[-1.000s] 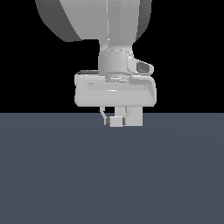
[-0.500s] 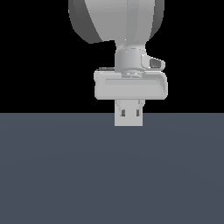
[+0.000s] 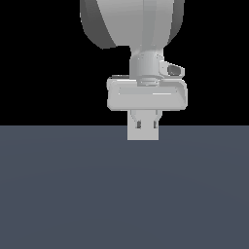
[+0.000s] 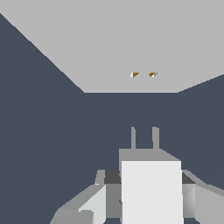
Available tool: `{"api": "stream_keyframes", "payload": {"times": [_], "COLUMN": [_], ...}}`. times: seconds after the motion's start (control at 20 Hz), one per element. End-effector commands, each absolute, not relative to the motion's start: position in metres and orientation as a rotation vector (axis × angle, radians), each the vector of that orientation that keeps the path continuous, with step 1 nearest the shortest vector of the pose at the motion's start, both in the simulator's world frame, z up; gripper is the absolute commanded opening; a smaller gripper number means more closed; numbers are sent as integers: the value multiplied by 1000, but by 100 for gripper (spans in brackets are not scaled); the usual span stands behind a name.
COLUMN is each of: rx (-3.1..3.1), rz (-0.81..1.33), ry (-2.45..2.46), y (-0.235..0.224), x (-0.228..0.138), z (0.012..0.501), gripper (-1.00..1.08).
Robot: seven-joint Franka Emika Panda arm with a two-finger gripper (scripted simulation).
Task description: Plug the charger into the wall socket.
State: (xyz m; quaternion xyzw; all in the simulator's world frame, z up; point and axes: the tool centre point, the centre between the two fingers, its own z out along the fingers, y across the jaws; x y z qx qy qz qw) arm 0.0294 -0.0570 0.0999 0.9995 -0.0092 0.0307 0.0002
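Note:
In the wrist view the charger [image 4: 151, 192] is a plain white block with two short prongs [image 4: 144, 138] pointing away from me. My gripper [image 4: 148, 192] is shut on it, with a finger [image 4: 105, 194] on each side. The wall socket [image 4: 113, 48] is a large light-grey plate ahead of the prongs, with two small orange-brown holes [image 4: 143, 75] roughly in line with them. A gap of dark floor separates the prongs from the plate. In the exterior view a pale square plate, the wall socket, shows under the hand behind my gripper [image 3: 144, 125]. I cannot make out the charger separately there.
A dark blue-grey floor [image 3: 124, 194] fills the lower half of the exterior view, under a black background. The arm's large pale body [image 3: 131, 24] rises above the hand [image 3: 146, 95].
The hand has moved toward the exterior view's right with the block still in its grip, and it now faces that camera squarely.

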Motion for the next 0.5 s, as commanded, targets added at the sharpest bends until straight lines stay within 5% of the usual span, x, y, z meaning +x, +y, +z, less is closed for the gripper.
{"api": "stream_keyframes", "payload": {"times": [0.0,0.45], "rx": [3139,3139], "rz": [97,97], "ry": [-29,-30], "y": [-57,-58], "x": [31,52], "z": [100,100], "gripper": [-100,-100]}}
